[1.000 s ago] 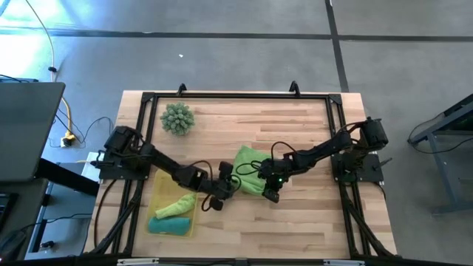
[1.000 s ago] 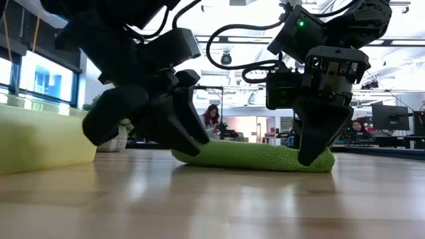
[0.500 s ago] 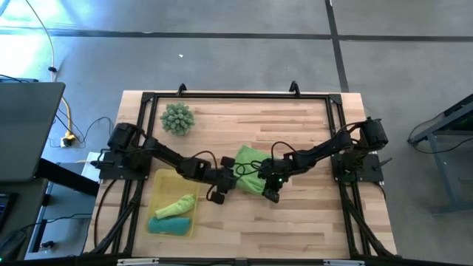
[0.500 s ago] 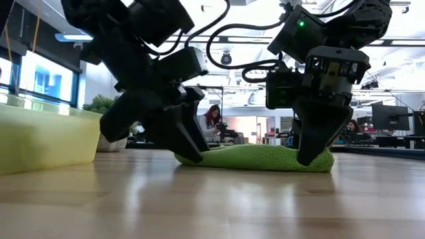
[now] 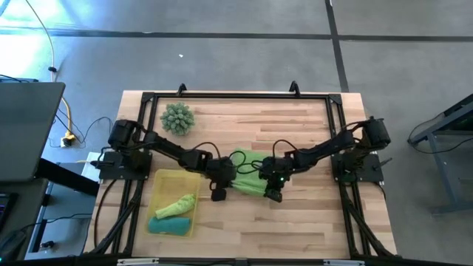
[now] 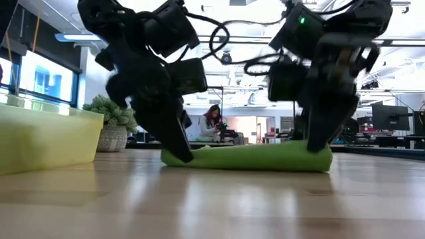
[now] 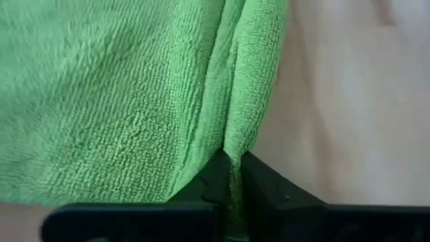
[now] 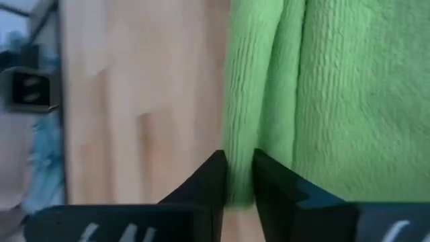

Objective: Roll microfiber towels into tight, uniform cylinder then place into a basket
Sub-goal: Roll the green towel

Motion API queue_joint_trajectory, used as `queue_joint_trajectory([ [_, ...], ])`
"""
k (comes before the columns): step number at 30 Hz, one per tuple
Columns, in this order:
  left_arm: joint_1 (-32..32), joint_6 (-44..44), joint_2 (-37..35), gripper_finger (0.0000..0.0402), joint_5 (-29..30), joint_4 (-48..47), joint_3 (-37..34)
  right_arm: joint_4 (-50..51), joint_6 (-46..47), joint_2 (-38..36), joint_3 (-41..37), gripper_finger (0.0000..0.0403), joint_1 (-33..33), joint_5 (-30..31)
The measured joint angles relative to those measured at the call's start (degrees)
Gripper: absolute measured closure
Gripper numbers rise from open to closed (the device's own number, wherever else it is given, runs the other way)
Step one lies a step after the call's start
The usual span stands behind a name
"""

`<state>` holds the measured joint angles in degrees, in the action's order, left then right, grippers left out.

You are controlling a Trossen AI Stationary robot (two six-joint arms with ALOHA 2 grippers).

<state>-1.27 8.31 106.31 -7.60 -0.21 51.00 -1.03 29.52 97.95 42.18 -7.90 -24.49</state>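
- The left gripper [image 5: 219,179], a dark two-finger claw, was pinched shut on the folded edge of the lime-green microfiber towel [image 5: 247,177]; in the left wrist view the left gripper [image 7: 233,176] had a thin ridge of cloth squeezed between its fingers.
- That towel lay near the middle of the pale butcher-block wooden table [image 5: 310,222], with its near edge as a low, partly rolled hump whose long axis ran left to right between the two arms.
- Each gripper stood at one end of that axis, so neither arm was clearly nearer; the roll would have to turn away from the near edge they held.
- The cloth looked soft and looped, with a doubled hem, and would likely sag wherever it was unsupported.
- The right gripper [image 5: 272,192] straddled the other end of the same edge; in its wrist view the right gripper [image 8: 238,178] had a fold between narrowly parted fingers, though how firmly I cannot tell.
- At the left, the shallow translucent yellow plastic basket [image 5: 160,179] already held a rolled lime-green towel [image 5: 176,205] and a rolled teal towel [image 5: 168,224].
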Motion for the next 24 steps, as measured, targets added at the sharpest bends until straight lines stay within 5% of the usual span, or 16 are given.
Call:
queue_joint_trajectory([
  [8,1.0,15.8,0.1,0.0391,-8.3,-0.2,-0.2,4.5,-6.0,-12.1,0.0,0.0335,-1.9,0.1],
  [14,2.6,27.2,0.3,0.0393,-12.0,-0.1,-0.3,3.4,-29.3,-16.6,0.0,0.0335,-12.4,21.5],
  [19,3.4,32.0,0.3,0.0393,-12.0,0.2,-0.3,2.6,-31.3,-13.8,0.0,0.0332,-18.4,39.0],
  [24,4.0,36.3,0.4,0.0386,-13.4,0.2,-0.3,0.6,-31.1,-8.9,0.0,0.0294,-20.2,41.9],
])
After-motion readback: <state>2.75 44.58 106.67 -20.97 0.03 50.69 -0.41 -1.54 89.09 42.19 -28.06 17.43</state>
